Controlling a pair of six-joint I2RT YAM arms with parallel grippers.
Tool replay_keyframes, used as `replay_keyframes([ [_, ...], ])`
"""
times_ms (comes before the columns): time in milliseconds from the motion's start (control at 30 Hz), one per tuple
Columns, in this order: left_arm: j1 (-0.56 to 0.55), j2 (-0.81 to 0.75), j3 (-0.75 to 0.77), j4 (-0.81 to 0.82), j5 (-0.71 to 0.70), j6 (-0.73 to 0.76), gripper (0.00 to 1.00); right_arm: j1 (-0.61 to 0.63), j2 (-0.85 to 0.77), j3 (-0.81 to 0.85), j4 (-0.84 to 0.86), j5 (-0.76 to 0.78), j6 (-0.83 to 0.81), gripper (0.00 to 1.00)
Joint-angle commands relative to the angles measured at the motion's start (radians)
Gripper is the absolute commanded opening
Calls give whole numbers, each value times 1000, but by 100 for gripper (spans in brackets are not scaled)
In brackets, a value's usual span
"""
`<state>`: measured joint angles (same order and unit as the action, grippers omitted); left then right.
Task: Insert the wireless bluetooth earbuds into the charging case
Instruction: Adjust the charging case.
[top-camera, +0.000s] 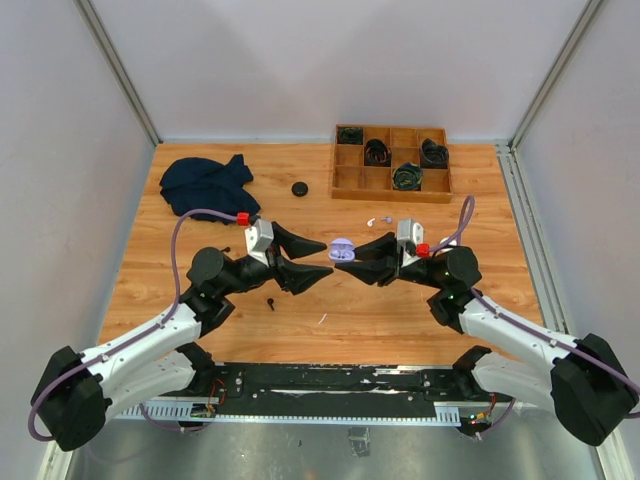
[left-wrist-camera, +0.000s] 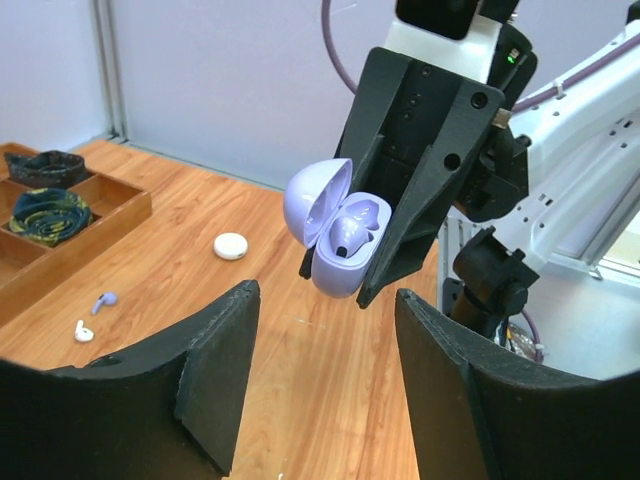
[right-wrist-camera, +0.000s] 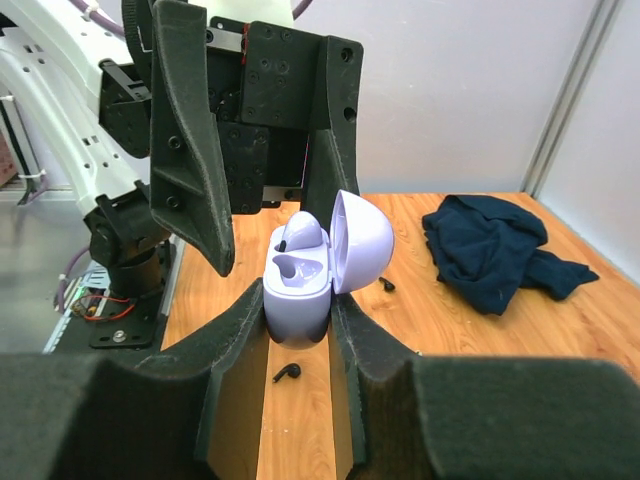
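Black earbud (right-wrist-camera: 288, 372): lies loose on the table (top-camera: 400, 310), on the near side, below the two grippers; the left arm is closer to it.
Left gripper (top-camera: 328, 258): fingers spread, nothing between them, pointing across at the case from just beside it.
Right gripper (right-wrist-camera: 297, 305): pinching the lower shell of the charging case (left-wrist-camera: 340, 262) from both sides and holding it up off the table.
Charging case: pale purple, lid swung open, with the mouth turned upwards.
Seated earbud (right-wrist-camera: 303, 232): one purple bud sits in its well; the free socket (right-wrist-camera: 292, 267) beside it looks empty.
Purple earbud (left-wrist-camera: 104, 299): on the table beyond the case, towards the tray (top-camera: 392, 190), touching nothing; probably the match for the free socket.
White earbud (left-wrist-camera: 84, 331): just beside the purple one.
Which way: both buds lie farther out than either gripper. They are nearer the right arm, but that one is busy, so I would expect the free left gripper to reach past the case.
Long axis: the purple bud's stem points roughly towards the white one.
Cloth (top-camera: 205, 183): dark heap at the far left, well apart.
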<state>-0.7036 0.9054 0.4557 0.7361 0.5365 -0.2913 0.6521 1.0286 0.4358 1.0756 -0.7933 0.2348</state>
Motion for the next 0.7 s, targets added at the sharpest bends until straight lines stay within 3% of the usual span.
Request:
replay_keyframes([
  [0,6,6,-14,93,43,-18,60,20,19,35,84,-64,55,2],
  [667,6,93,-22,231,85,-167,43,22,45,35,150,-90,92,2],
])
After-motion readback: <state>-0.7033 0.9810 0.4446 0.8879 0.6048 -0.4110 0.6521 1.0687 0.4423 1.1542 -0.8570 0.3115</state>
